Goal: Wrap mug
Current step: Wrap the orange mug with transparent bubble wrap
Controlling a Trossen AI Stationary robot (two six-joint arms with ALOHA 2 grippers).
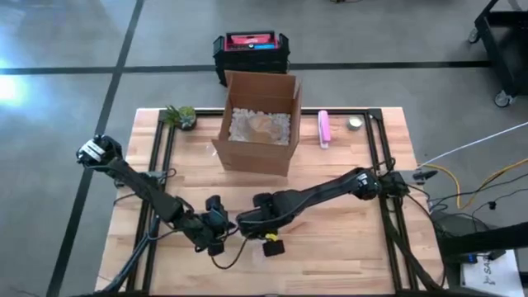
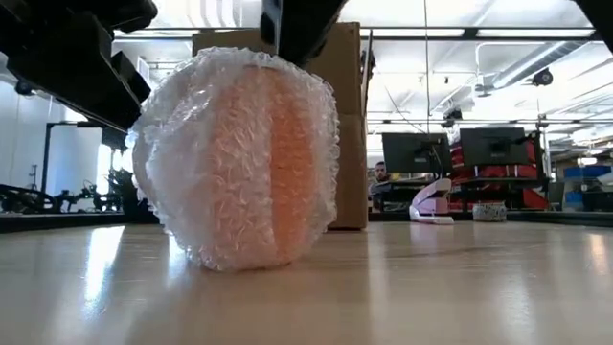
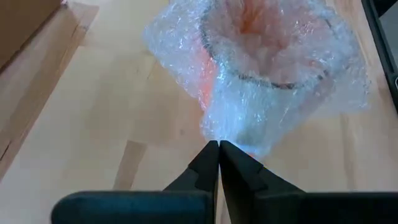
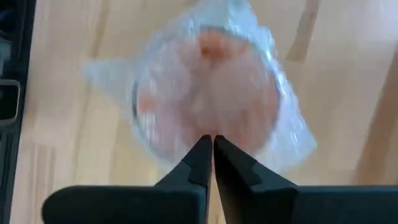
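**Wrapped mug between both grippers**

Sitting on the table (image 2: 460,287) near its front edge: mug (image 2: 251,153), orange, bundled in bubble wrap (image 3: 249,118). Directly ahead of left gripper (image 3: 219,149), fingers pinched together on the wrap's edge. Just beyond right gripper (image 4: 212,142) too, fingers closed, tips touching the wrap. Farther back: open box (image 1: 260,124).

Both arms are dark, built of slim jointed tubes with thin black cables trailing alongside. The left gripper (image 3: 219,155) and right gripper (image 4: 213,149) each end in two tapered black fingers. A small yellow tag (image 1: 271,237) shows at lower centre of the high view.
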